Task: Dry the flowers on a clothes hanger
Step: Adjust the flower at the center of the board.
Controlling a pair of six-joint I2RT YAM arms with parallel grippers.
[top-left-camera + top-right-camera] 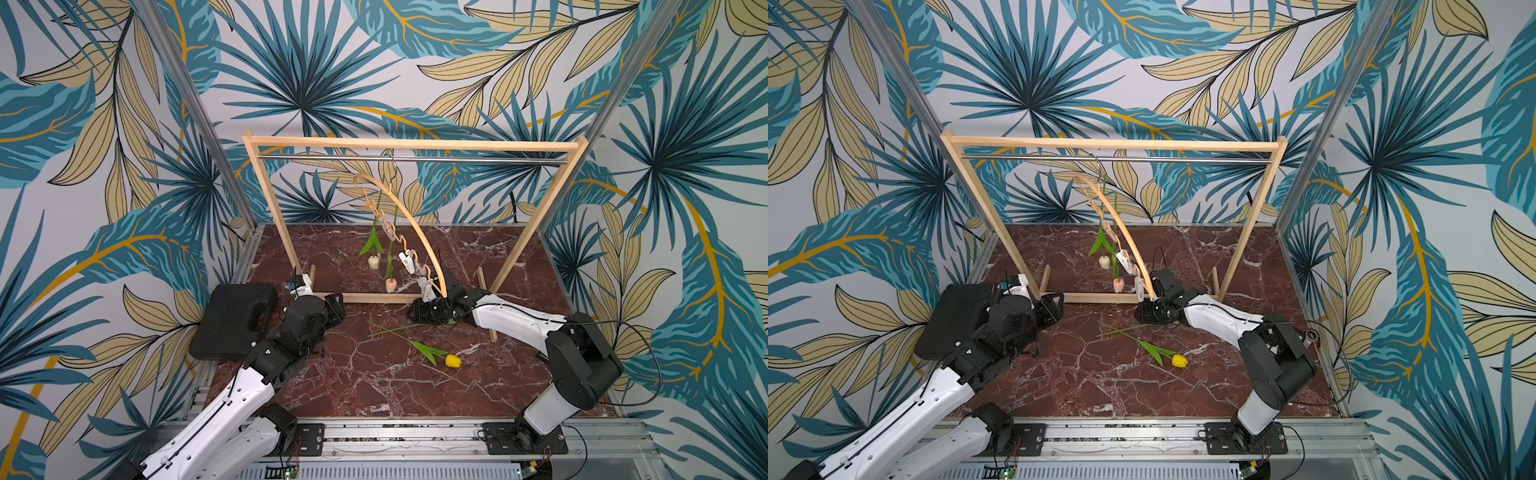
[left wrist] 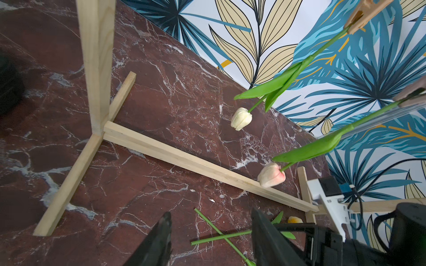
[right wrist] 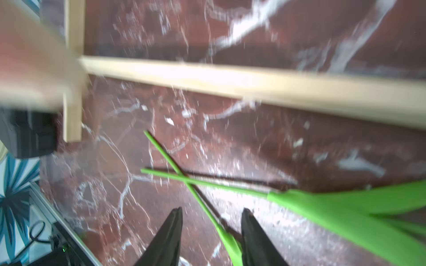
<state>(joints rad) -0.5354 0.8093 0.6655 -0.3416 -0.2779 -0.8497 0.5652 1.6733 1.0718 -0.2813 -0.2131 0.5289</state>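
The clothes hanger (image 1: 415,230) hangs by its hook from the rack's metal rod and is turned end-on to me. Two of the flowers hang head down from its clothespins: a cream-white tulip (image 1: 374,262) and a pink tulip (image 1: 390,285). Two more lie on the marble with their stems crossed (image 1: 390,330): a yellow tulip (image 1: 453,360) and one whose head shows only as an orange tip (image 2: 295,220). My right gripper (image 1: 415,313) is low over them and open, and one green stem (image 3: 207,214) runs between its fingers. My left gripper (image 1: 336,308) stands open and empty by the rack's left foot.
The wooden rack (image 1: 415,144) spans the back of the table, and its base bar (image 1: 365,297) lies just behind both grippers. A black case (image 1: 232,320) sits at the left edge beside my left arm. Two white clothespins (image 1: 407,261) hang free on the hanger's near end.
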